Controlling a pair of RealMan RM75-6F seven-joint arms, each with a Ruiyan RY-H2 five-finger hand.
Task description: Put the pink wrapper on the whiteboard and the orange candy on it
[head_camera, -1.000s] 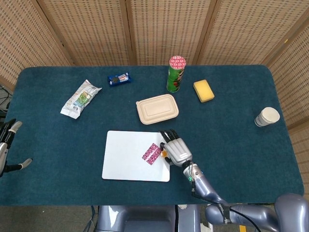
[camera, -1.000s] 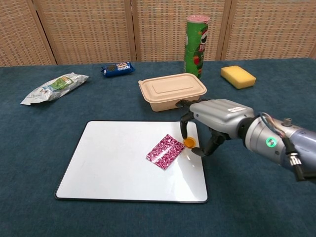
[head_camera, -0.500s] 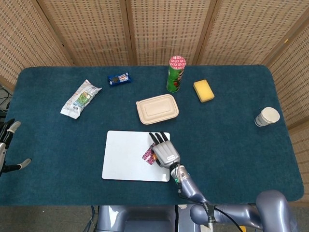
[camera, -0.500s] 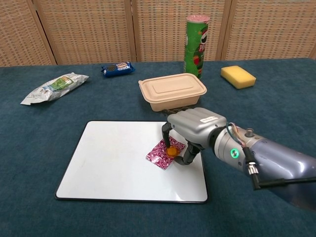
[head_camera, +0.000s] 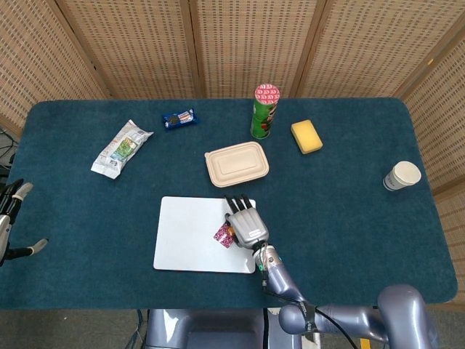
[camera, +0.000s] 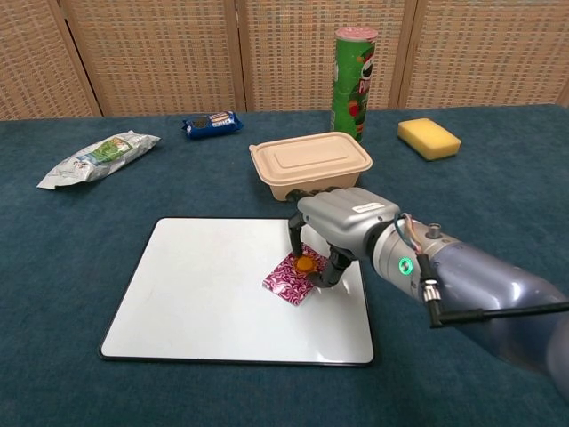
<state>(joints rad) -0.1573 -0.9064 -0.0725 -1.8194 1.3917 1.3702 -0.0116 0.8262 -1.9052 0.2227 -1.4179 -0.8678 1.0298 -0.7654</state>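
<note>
right hand (camera: 342, 227), frame centre, pinches the candy (camera: 305, 264) over the wrapper (camera: 292, 278), which already lies on the whiteboard (camera: 196, 294); contact unclear, release remains; left hand (head_camera: 11, 218), far left, appears slack and empty

1 wrapper (camera: 293, 278) – 1 candy (camera: 305, 264) – 1 whiteboard (camera: 204, 294).
</note>
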